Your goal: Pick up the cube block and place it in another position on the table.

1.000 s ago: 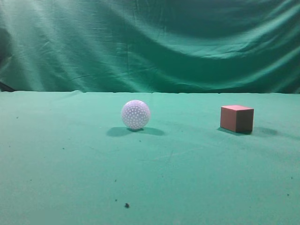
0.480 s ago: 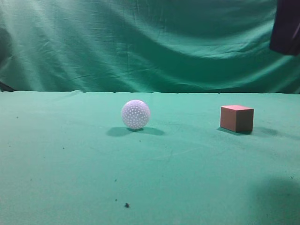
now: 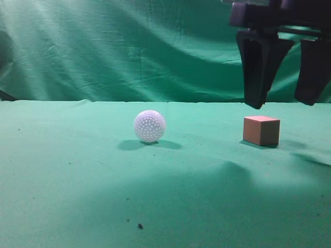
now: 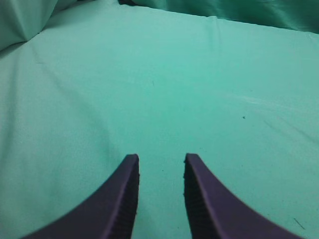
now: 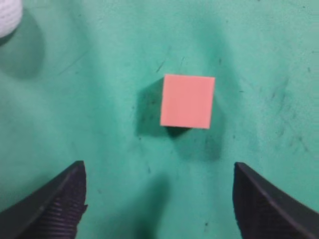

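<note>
Right gripper (image 3: 286, 103) hanging over the cube block (image 3: 261, 130), pointed straight down, jaws spread wide — nothing held. Block resting on counter (image 3: 77, 175), right of the white ball (image 3: 150, 126). Left gripper (image 4: 160, 164) low over bare cloth, jaws slightly parted, empty.

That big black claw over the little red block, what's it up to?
The right end effector hangs open above the small reddish-brown cube block, which sits untouched on the green cloth table. It looks lined up to come down and grab it. A white dimpled ball rests to the cube's left. The left end effector is elsewhere over bare cloth, slightly open and holding nothing.
</note>
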Motion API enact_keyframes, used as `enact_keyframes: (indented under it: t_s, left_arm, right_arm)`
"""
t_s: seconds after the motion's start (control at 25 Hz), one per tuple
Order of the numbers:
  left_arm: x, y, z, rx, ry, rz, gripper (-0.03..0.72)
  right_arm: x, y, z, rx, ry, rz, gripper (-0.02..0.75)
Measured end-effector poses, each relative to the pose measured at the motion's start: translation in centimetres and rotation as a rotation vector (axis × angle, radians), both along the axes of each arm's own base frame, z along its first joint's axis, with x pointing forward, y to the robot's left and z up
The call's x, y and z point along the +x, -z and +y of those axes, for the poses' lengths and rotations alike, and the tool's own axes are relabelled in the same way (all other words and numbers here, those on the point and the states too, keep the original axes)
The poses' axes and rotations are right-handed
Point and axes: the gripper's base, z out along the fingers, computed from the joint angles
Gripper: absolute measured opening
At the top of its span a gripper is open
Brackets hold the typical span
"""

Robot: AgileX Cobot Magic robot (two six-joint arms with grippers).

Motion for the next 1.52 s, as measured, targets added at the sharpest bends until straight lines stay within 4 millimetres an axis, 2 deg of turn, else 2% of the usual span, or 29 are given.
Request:
enact_keyframes:
  t_s: [0.36, 0.44, 0.48, 0.52, 0.72, 0.88, 0.92, 1.08, 1.24, 1.52]
  left_arm:
    - [0.0, 0.0, 0.0, 0.000, 0.000, 0.000, 0.262]
    - [0.0, 0.0, 0.0, 0.000, 0.000, 0.000, 0.262]
    - [0.0, 0.0, 0.0, 0.000, 0.000, 0.000, 0.262]
    - [0.0, 0.0, 0.0, 0.000, 0.000, 0.000, 0.262]
    - [0.0, 0.0, 0.0, 0.000, 0.000, 0.000, 0.262]
    - [0.0, 0.0, 0.0, 0.000, 0.000, 0.000, 0.262]
    - [0.0, 0.0, 0.0, 0.000, 0.000, 0.000, 0.262]
    - [0.0, 0.0, 0.0, 0.000, 0.000, 0.000, 0.262]
    - [0.0, 0.0, 0.0, 0.000, 0.000, 0.000, 0.262]
    - [0.0, 0.0, 0.0, 0.000, 0.000, 0.000, 0.262]
  right_arm:
    - [2.2, 2.9, 1.2, -0.004, 0.011, 0.007, 0.525]
    - [2.5, 2.7, 1.4, 0.003, 0.020, -0.001, 0.370]
    - [2.6, 2.4, 1.5, 0.004, 0.029, 0.000, 0.258]
    - [2.8, 2.1, 1.6, 0.005, 0.038, 0.001, 0.209]
    - [4.3, -0.7, 1.8, -0.004, 0.060, -0.074, 0.216]
    - [7.3, -3.2, -0.3, 0.022, 0.179, -0.155, 0.216]
    - [8.0, -3.3, -0.9, 0.029, 0.205, -0.158, 0.216]
    - [10.9, -2.5, -2.6, 0.044, 0.257, -0.110, 0.216]
    - [13.0, -0.3, -2.4, 0.030, 0.254, -0.058, 0.216]
    - [14.2, 1.5, -2.0, 0.027, 0.237, -0.048, 0.216]
